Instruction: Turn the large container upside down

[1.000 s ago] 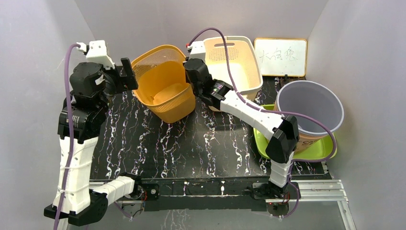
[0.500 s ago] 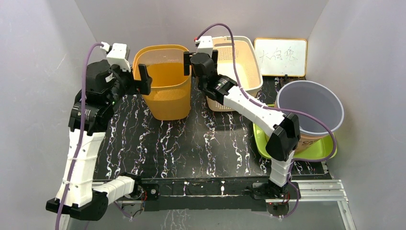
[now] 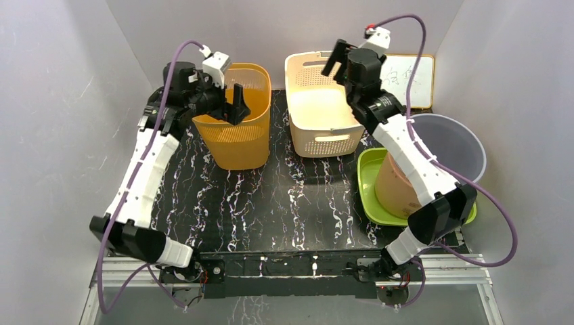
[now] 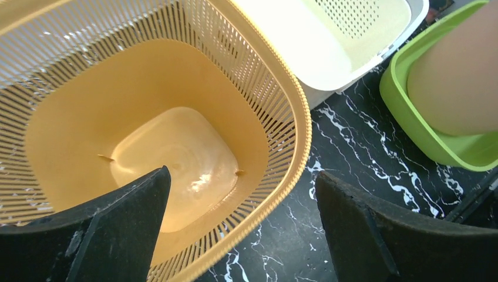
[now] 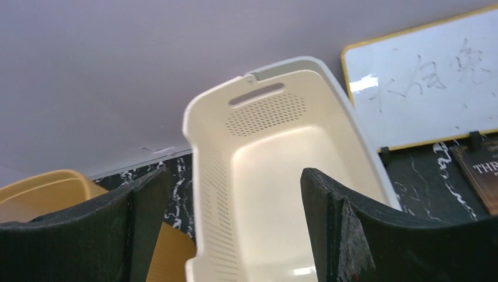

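Two baskets stand upright at the back of the table in the top view: the orange basket on the left and the cream basket beside it, not touching. A whiteboard leans on the back wall, and I cannot read its handwritten marks from here. My left jaws hang spread wide over the orange basket's open mouth, gripping nothing. My right jaws are raised over the cream basket's far rim, also parted and empty, well apart from the orange basket. A grey bucket sits in a green tray on the right.

From my left wrist, both black fingers frame the orange basket from above. Its right rim runs between them, and I can see straight down to its smooth floor.

From my right wrist, the fingers stand far apart around a view of the cream basket. The whiteboard's scrawl looks like handwritten characters. A dark plaque below it shows the letters "THR", the rest cut off. The orange basket peeks in at the lower left.
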